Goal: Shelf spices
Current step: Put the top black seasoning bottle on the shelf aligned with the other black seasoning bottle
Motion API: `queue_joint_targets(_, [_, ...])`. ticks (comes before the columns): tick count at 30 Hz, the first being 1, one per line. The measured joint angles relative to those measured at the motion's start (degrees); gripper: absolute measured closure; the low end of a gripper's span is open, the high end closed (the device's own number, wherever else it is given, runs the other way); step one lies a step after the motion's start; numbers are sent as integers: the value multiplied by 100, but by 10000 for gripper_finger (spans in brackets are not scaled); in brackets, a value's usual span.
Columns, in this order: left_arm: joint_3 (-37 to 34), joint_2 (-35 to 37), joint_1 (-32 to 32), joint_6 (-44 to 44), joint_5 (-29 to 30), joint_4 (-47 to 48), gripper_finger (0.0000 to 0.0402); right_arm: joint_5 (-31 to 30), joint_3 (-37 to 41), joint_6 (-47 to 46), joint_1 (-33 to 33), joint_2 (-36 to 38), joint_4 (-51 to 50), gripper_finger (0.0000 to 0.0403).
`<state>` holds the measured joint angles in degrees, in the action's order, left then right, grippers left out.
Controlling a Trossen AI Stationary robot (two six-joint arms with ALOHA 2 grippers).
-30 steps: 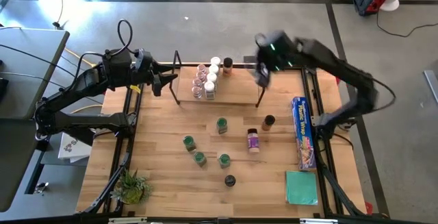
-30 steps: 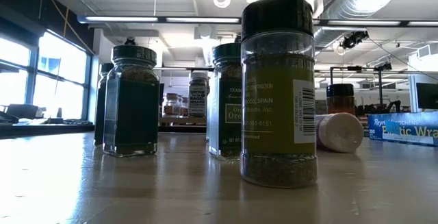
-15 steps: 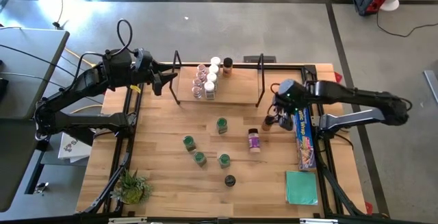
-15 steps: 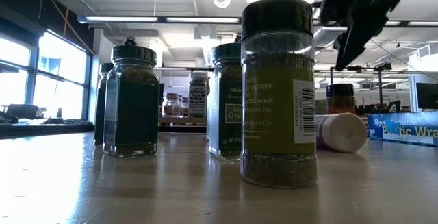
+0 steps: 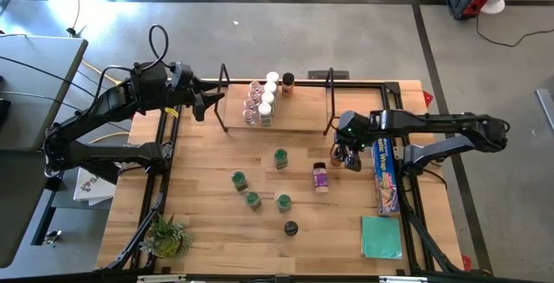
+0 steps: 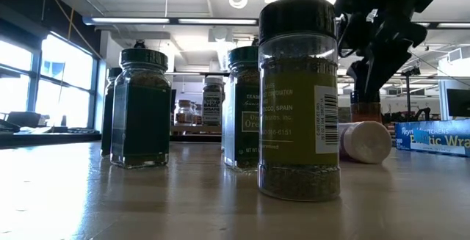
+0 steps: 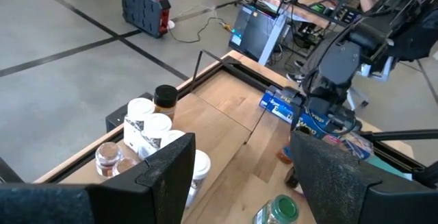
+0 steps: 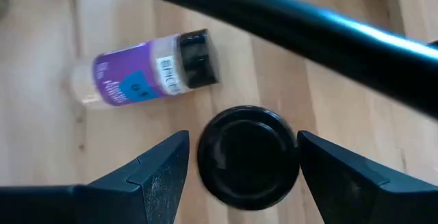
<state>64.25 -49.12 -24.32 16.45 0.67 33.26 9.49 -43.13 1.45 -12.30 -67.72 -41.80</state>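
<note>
Right end effector (image 5: pixel 346 154) lowered, straddling black-capped jar (image 8: pixel 248 157)

Shelf (image 5: pixel 294 114): low black-wire rack with light wooden board; stood at table's far edge

Shelved jars (image 5: pixel 262 101): clustered upright at board's left end; white and clear tops, one brown-capped

Green-topped jars (image 5: pixel 251 199): four upright on the table in front of the shelf; loosely grouped

Purple-labelled jar (image 8: pixel 145 68): lay on its side; black cap

Black-capped jar (image 8: pixel 248 156): upright; just beside the purple-labelled one

Black-topped jar (image 5: pixel 291 228): upright; nearest front edge
</note>
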Motion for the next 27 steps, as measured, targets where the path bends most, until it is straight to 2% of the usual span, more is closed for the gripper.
queue_joint_targets(7, [0,-7,0,0,0,-1,167,-76,0,3,46,-275,91,142])
queue_joint_targets(9, [0,-7,0,2,0,2,167,-56,-1,-55,46,-288,114,158])
queue_joint_targets(12, [0,-11,0,5,0,-1,167,34,-109,-390,46,-289,134,208])
queue_joint_targets(14, [0,-11,0,7,-1,-8,167,63,-402,-622,46,-291,93,214])
queue_joint_targets(18, [0,-11,0,110,-2,-11,167,45,-1525,-877,-24,-307,93,214])
queue_joint_targets(21, [0,-11,0,149,-4,-12,167,-110,-2655,-1004,-272,-630,77,214])
queue_joint_targets(27, [0,-11,0,149,-4,-13,167,-293,-4827,-546,-966,-2333,-498,214])
